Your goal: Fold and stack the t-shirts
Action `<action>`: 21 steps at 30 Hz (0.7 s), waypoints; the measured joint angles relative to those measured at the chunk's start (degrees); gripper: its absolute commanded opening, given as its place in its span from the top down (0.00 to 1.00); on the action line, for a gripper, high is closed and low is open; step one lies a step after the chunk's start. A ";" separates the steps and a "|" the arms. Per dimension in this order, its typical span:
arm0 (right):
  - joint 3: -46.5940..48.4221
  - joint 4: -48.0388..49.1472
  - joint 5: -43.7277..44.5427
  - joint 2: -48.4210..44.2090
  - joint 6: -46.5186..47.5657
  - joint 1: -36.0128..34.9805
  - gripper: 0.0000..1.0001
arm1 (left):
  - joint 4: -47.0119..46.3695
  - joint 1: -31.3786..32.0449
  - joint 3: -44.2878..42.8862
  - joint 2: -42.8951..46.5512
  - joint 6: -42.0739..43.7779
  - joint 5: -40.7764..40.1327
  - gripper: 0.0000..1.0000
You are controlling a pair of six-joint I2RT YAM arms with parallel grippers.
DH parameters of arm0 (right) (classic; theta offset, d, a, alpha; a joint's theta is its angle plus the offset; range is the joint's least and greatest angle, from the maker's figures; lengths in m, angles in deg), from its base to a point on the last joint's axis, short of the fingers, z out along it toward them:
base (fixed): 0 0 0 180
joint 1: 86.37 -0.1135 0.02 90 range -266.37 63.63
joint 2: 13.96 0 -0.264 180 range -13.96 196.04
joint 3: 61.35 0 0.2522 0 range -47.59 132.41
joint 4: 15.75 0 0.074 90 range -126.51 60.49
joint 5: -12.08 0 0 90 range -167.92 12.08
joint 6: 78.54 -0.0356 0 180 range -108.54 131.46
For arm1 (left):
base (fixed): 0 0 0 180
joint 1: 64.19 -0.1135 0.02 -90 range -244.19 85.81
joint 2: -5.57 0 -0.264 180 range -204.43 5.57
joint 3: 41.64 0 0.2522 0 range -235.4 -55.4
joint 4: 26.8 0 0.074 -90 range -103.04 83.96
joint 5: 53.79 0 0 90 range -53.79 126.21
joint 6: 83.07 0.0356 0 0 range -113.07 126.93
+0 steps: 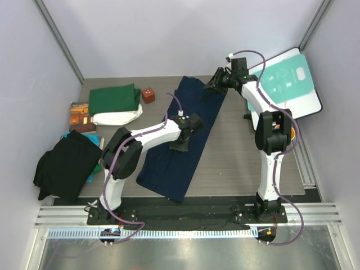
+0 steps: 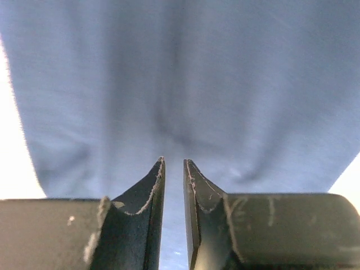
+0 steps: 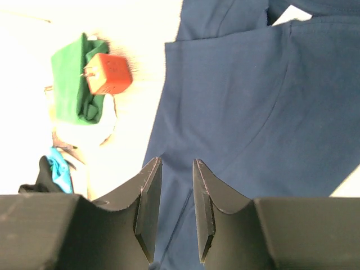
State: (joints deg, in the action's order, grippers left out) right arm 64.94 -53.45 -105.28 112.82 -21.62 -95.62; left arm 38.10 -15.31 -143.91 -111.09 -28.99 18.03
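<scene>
Navy shirt point(image 1: 167, 171) lies in the middle of the table point(image 1: 236, 152) as a long narrow strip, running from the far side down toward the arm bases. Sides look folded in, so by my read the lengthwise fold is done and the end-to-end fold is up.

Left gripper point(image 1: 181, 145) sits over the middle of the strip. On its wrist view the jaws are parted by a thin slit, nothing between them, blue cloth filling the frame below. Whether the tips touch the cloth, hard to say from here.

Right gripper point(image 1: 215, 85) is at the far end of the strip, near the collar. Its jaws stand a little apart too, and they're empty, with the shirt spread beneath.

Off to the far left, the green shirt point(image 1: 114, 98) is folded on top of the cream shirt point(image 1: 115, 117): that's the stack.

Next move likely calls for a pinch on one end of the strip, both corners if possible, carried over to meet the other end without dragging the layers apart.
</scene>
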 measured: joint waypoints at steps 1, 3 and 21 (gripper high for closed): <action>-1.99 0.55 0.26 -1.84 0.09 0.00 0.66 | -0.13 -0.92 0.48 0.72 0.13 -0.70 0.81; -5.70 0.90 1.03 -4.52 0.39 0.00 0.66 | -0.57 -2.40 2.21 2.10 0.35 -2.19 0.81; -6.67 -3.52 5.77 8.07 1.11 -0.11 0.99 | -4.26 3.13 13.27 4.92 0.85 -4.48 1.00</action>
State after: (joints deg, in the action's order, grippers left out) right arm 58.27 -56.97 -99.51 120.89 -20.51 -95.73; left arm 33.84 -12.18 -130.64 -106.17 -28.14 13.55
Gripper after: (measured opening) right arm 0.020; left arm 0.003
